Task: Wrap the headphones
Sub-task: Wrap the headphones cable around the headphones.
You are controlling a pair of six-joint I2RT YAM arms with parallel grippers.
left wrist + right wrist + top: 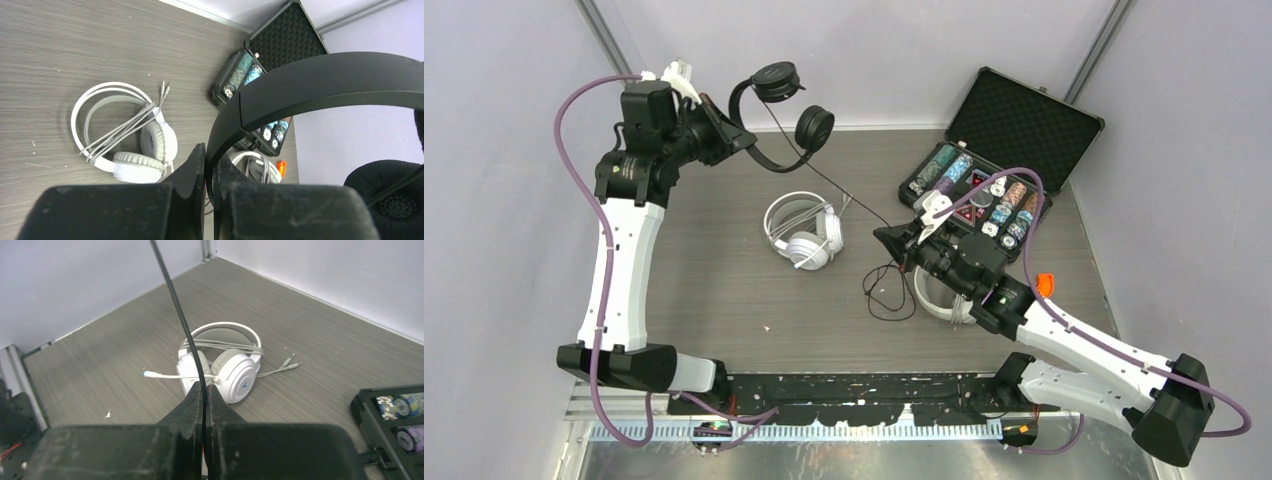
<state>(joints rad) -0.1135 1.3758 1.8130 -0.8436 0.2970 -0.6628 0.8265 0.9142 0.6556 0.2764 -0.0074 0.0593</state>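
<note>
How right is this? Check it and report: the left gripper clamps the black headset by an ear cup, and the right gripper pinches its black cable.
One error. The left gripper clamps the black headset by its headband, not an ear cup: the left wrist view shows the band between the jaws. The right gripper does pinch its black cable.
</note>
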